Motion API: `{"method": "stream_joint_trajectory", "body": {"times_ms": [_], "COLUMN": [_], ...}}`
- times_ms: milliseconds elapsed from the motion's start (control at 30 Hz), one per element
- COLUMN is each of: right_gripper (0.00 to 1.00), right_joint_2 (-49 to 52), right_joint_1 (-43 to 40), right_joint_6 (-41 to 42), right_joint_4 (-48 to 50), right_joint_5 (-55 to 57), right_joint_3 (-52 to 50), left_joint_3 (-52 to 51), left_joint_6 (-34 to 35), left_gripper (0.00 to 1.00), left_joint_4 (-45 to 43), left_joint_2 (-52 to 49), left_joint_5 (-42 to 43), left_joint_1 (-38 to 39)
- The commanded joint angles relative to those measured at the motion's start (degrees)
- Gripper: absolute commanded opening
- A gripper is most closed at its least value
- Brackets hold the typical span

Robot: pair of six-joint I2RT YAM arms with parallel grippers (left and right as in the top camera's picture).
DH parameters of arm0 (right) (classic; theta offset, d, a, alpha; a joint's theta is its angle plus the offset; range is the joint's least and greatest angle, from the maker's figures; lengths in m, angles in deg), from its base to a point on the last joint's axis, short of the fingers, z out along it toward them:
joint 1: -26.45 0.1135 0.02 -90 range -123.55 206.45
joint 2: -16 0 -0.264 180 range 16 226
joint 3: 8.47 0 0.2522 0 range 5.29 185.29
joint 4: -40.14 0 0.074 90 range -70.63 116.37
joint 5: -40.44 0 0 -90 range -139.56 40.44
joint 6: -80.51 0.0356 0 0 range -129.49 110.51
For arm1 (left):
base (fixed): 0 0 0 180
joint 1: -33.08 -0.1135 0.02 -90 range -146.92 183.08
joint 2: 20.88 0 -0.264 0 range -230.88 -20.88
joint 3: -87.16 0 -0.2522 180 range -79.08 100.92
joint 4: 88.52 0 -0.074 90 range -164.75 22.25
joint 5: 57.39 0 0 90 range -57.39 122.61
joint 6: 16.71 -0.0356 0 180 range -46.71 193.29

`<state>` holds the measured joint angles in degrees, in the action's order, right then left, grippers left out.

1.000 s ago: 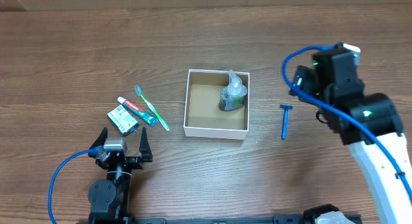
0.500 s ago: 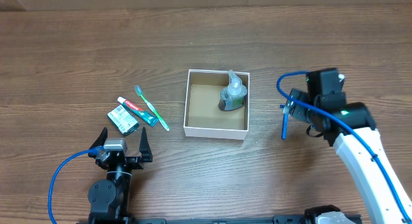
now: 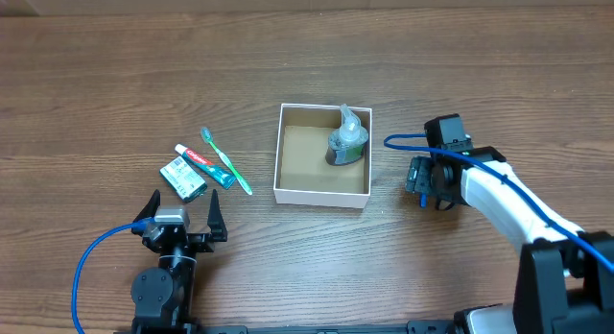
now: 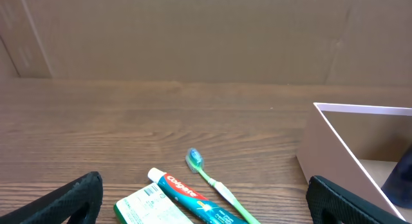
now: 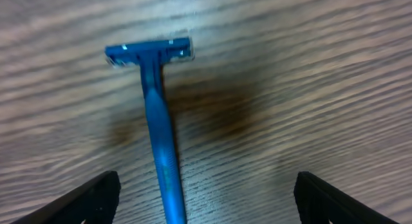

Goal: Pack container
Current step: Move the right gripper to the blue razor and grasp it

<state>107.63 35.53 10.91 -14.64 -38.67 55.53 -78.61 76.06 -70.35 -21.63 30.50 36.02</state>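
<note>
Right gripper (image 3: 423,183) hung wide open over the blue razor (image 5: 158,153), one finger each side of its thin handle, which looked light, hard and slippery, best pinched at the middle, while the light card box (image 3: 323,198) sat near on its left.

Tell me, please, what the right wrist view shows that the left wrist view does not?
Only the right wrist view shows the blue plastic razor, lying flat between the fingers of the open right gripper. Only the left wrist view shows the green toothbrush, the red-and-white toothpaste tube, the small green packet, a corner of the white-walled square cardboard box and the open left gripper. Both show the brown wooden table.
</note>
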Motion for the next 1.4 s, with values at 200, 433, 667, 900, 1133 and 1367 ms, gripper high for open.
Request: {"method": "stream_joint_trajectory", "body": {"times_ms": [200,433,667,900,1133,1367], "right_gripper": [0.79,0.73,0.57,0.50,0.49,0.22], "right_joint_2": [0.6,2.1,2.5,2.5,2.5,2.5], "right_joint_1": [0.0,0.0,-0.1,-0.1,-0.1,-0.1], "right_joint_6": [-3.1,-3.1,-3.1,-3.1,-3.1,-2.8], "right_joint_4": [2.4,3.2,4.7,5.3,9.7,9.0], "right_joint_5": [-6.7,-6.5,-6.5,-4.9,-3.0,-3.0], "right_joint_3": [-0.5,-0.5,-1.2,-2.2,-4.9,-4.3], "left_joint_3": [-0.2,-0.2,-0.2,-0.2,-0.2,-0.2], "left_joint_6": [-1.1,-1.1,-1.1,-1.1,-1.1,-1.1], "left_gripper": [1.00,1.00,1.00,1.00,1.00,1.00], "left_joint_4": [-0.2,-0.2,-0.2,-0.2,-0.2,-0.2], "left_joint_2": [0.5,0.5,0.5,0.5,0.5,0.5], "left_joint_5": [0.5,0.5,0.5,0.5,0.5,0.5], "left_joint_1": [-0.4,-0.4,-0.4,-0.4,-0.4,-0.4]}}
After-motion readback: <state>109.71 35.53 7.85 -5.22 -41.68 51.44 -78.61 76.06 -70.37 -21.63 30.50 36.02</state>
